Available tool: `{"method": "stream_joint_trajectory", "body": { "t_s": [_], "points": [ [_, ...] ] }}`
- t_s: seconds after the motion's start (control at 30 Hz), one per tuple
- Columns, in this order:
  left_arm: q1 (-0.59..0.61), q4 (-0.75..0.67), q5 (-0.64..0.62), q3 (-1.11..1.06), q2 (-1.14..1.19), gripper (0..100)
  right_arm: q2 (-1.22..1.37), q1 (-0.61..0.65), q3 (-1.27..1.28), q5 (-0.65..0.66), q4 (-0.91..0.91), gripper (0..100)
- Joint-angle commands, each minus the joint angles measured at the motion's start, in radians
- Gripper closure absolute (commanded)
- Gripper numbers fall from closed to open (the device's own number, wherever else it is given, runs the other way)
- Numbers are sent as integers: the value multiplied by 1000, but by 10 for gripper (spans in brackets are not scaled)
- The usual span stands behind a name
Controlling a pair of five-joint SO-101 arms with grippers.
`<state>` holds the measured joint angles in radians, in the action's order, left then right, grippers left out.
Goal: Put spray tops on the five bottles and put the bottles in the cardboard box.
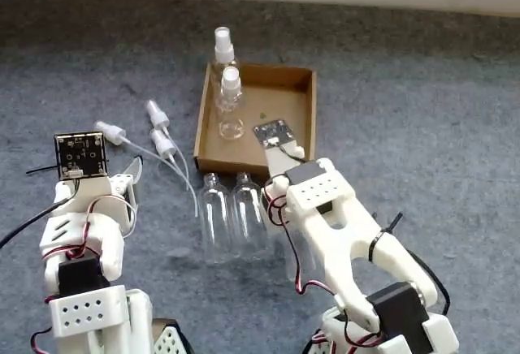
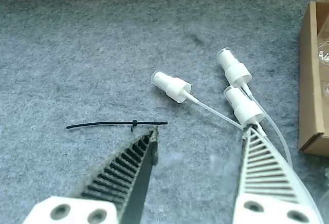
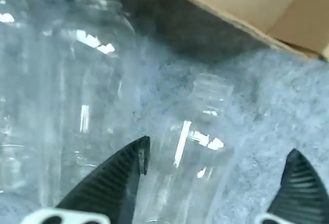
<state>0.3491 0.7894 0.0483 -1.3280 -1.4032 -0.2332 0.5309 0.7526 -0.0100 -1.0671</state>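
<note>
Two clear uncapped bottles (image 1: 215,214) (image 1: 249,208) lie side by side in front of the cardboard box (image 1: 302,118). A third uncapped bottle (image 3: 200,131) lies between the black fingers of my open right gripper (image 3: 218,154), its threaded neck toward the box wall (image 3: 241,0). One capped bottle (image 1: 230,104) is inside the box, and another capped bottle (image 1: 224,47) is at its far left corner. Three white spray tops (image 2: 172,85) (image 2: 234,67) (image 2: 242,105) with long tubes lie on the carpet just ahead of my open left gripper (image 2: 200,131).
A black zip tie (image 2: 118,125) lies on the grey carpet near the left gripper's fingertip. The box's side wall (image 2: 311,80) is close beside the spray tops. Open carpet stretches to the left of the tops and to the right of the box.
</note>
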Motion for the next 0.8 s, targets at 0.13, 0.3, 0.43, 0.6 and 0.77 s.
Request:
{"method": "stream_joint_trajectory", "body": {
  "t_s": [0.13, 0.3, 0.43, 0.6, 0.77],
  "points": [
    [-13, -18, 8, 7, 7, 761, -15, -97, 56, 0, 4, 659],
    [-13, -18, 8, 7, 7, 761, -15, -286, 61, 97, 8, 659],
    [-13, -18, 8, 7, 7, 761, -10, -430, 56, 180, 8, 660],
    [-13, -18, 8, 7, 7, 761, -4, -573, 12, 284, 30, 660],
    [-13, -18, 8, 7, 5, 761, 50, -622, -65, 285, 28, 663]
  ]
}}
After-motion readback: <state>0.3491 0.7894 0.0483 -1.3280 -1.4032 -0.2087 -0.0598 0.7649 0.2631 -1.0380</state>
